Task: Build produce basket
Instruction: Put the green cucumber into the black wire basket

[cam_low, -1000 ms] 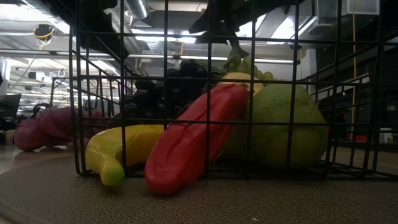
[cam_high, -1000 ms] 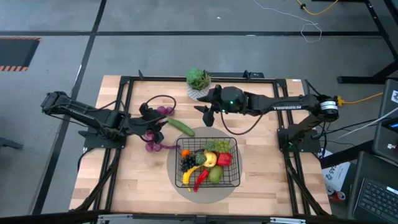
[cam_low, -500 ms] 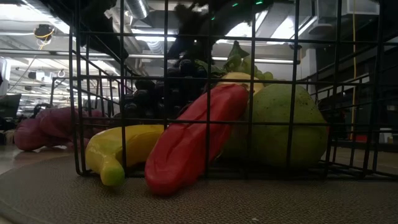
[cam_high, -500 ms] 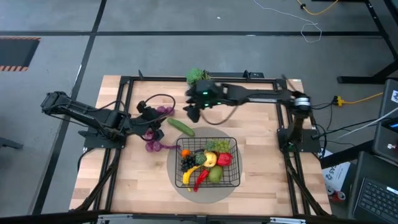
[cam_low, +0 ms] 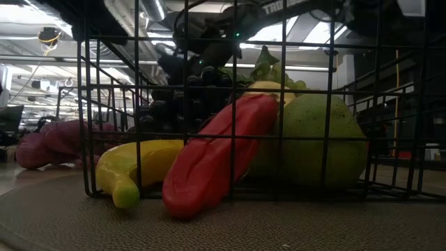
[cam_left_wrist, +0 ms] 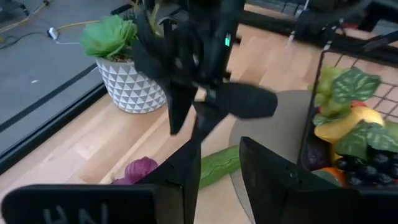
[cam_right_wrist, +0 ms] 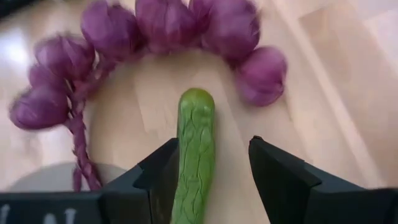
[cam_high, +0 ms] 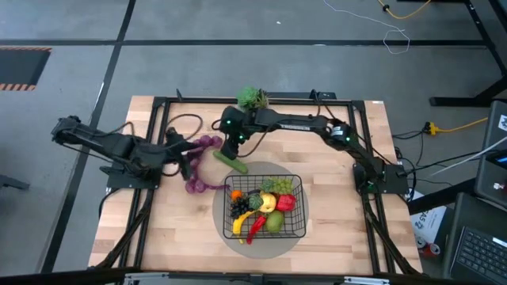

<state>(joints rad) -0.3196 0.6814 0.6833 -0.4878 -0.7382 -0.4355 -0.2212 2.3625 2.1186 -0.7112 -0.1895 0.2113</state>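
Right gripper (cam_right_wrist: 208, 180) hangs with its jaws apart astride the cucumber (cam_right_wrist: 194, 155), which lies on the surface just beside the basket (cam_high: 295, 226) and the purple string (cam_right_wrist: 155, 37), so sink squarely across its middle before squeezing.

Cucumber (cam_high: 230, 161) on table, behind basket (cam_high: 264, 206)

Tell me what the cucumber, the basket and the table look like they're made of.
Cucumber: probably molded plastic or rubber; even green, faint sheen, embossed veins.
Basket: thin black wire, likely coated metal; open square grid with see-through sides.
Table: light wood, maybe butcher-block; parallel plank strips, visible grain, matte finish.
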